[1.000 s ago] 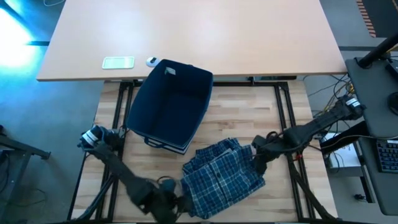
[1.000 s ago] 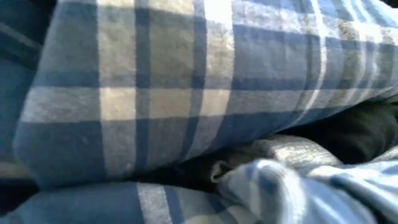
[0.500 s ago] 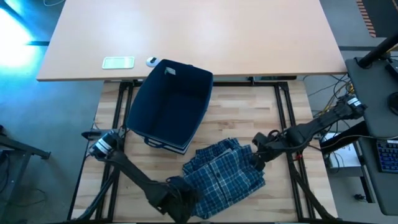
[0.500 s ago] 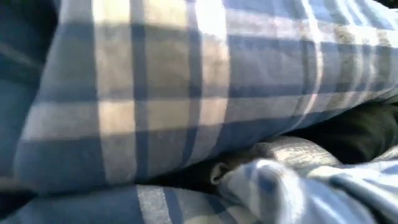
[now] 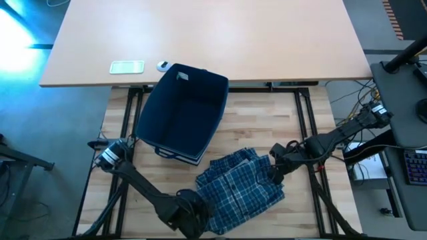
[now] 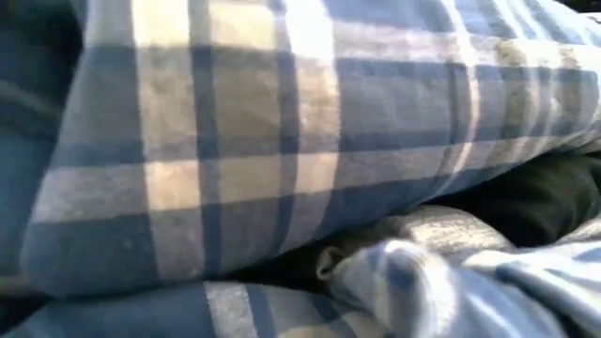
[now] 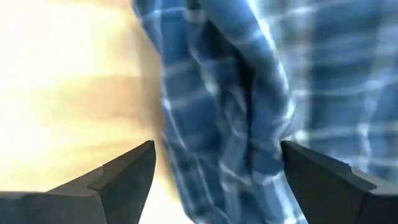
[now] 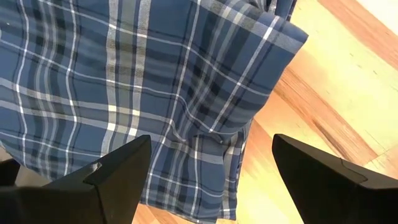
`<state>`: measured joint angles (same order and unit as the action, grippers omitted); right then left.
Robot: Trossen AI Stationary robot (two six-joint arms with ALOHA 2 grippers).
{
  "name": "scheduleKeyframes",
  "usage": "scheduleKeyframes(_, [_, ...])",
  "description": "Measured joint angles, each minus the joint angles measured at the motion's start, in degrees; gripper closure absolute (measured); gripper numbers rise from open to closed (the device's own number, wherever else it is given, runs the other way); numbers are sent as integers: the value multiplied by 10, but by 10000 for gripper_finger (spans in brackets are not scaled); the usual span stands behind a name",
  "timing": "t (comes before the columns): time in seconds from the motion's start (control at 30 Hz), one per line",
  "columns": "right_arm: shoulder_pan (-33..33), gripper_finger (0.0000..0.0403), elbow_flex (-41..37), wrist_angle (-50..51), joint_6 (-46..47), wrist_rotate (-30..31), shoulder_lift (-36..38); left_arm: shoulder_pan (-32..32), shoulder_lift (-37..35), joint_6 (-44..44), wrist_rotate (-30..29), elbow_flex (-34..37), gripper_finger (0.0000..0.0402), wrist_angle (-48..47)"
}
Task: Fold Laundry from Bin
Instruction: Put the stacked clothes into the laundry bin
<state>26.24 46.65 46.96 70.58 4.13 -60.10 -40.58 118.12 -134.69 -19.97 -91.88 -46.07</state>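
Note:
The laundry (image 5: 239, 185) is a rumpled heap of blue-and-white plaid cloth on the wooden table, toward its near edge. Up close in the low view the plaid cloth (image 6: 282, 141) fills the picture, with a grey piece (image 6: 441, 230) and a black piece (image 6: 535, 202) beneath it. The navy bin (image 5: 181, 112) stands behind the heap at the left. My left gripper (image 5: 197, 212) is open at the heap's near left edge, and a plaid fold (image 7: 236, 124) lies between its fingers. My right gripper (image 5: 273, 171) hovers open over the heap's right edge (image 8: 249, 124).
Bare wooden tabletop (image 5: 267, 113) lies to the right of the bin. A pale desk behind the table carries a flat light-coloured device (image 5: 127, 67) and a small white object (image 5: 163, 65). A keyboard (image 5: 415, 167) and cables sit off the table's right side.
My left gripper has come down and moved toward the table's right, up to the near left edge of the plaid heap. My right arm has kept its place at the heap's right edge.

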Motion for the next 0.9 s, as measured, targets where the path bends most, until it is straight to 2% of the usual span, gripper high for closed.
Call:
scheduleKeyframes(0.1, [0,74,0,-3,0,0,0,8,13,0,-4,18,77,2])
scheduleKeyframes(0.17, [0,74,0,-7,0,0,0,14,14,3,-34,40,77,22])
scheduleKeyframes(0.27, [0,74,-1,-8,-1,0,0,26,14,16,-76,83,81,113])
scheduleKeyframes(0.4, [0,74,-6,-11,-1,0,0,40,18,37,-81,130,96,236])
scheduleKeyframes(0.53, [0,74,-42,-36,7,-1,0,40,29,33,-99,137,116,249])
scheduleKeyframes(0.7, [0,74,-128,-128,27,-1,0,46,45,46,-125,121,146,246])
scheduleKeyframes(0.9, [0,74,-236,-327,54,-29,-39,64,81,73,-132,83,212,240])
